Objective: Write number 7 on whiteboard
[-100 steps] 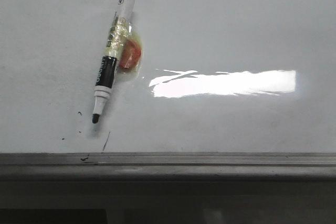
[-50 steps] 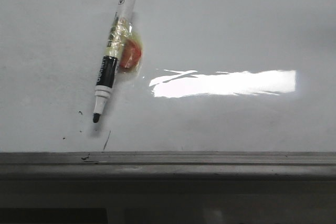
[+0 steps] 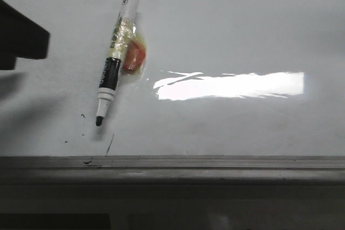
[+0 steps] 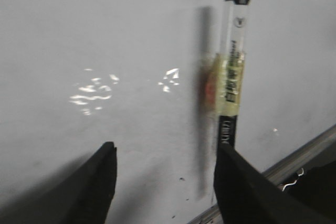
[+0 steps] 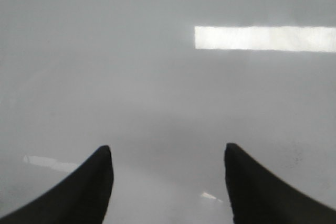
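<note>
At the left edge of the front view, a dark block of the left arm [image 3: 19, 36] has come into frame since 0.5 s ago, when that side showed only bare board; it throws a soft shadow below itself. Nothing else has moved: the marker [image 3: 115, 57] lies in the same spot on the whiteboard [image 3: 242, 30], tilted, capped end away from the rail, tip toward it. An orange-red blob [image 3: 135, 56] with yellowish tape sits against the barrel's right side.

Left gripper [image 4: 165, 182]: fingers [image 4: 100, 182] spread wide apart, nothing between them, hovering over the board with the marker just beside the right-hand finger in the wrist view. Right gripper [image 5: 168, 182]: fingers also spread, empty, over bare board with only the glare bar [image 5: 265, 39] visible.

No number 7 on the board that I can see. Only small black specks [image 3: 82, 116] and 1 short slanted scratch [image 3: 109, 144] near the marker tip, close to the grey rail [image 3: 215, 165].

Hard to read: the left arm is cut off by the frame, its shape unclear. Left wrist view is blurred, the marker's label illegible, its tip hidden behind a finger. Right wrist view is hazy.
</note>
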Controlling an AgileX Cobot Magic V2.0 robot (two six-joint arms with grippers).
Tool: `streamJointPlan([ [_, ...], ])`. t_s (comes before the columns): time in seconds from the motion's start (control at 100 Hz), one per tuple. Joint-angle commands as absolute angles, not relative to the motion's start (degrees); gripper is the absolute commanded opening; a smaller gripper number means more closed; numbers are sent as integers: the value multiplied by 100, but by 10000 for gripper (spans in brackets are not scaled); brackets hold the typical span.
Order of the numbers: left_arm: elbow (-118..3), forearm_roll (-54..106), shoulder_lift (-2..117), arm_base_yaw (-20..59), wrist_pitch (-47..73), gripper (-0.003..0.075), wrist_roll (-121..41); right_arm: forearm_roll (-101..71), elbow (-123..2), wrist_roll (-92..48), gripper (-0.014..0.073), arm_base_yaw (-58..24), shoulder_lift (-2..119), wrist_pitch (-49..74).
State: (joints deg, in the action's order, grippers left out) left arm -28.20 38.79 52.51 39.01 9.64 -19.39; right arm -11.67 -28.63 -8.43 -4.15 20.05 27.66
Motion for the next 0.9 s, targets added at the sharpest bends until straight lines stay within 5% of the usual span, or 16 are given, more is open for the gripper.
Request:
streamJointPlan([
  [0.0, -3021, 4013, 5488, 4396, -81, 370, -1947, -1153, -3069, -923, 417, -418, 2128, 2324],
  [0.19, -3075, 4101, 6028, 4785, -826, 370, -1947, -1153, -3069, -923, 417, -418, 2132, 2314],
  [0.89, -3419, 4311, 6900, 4785, 57, 365, -1947, -1265, -3069, -923, 417, -418, 2132, 2325],
])
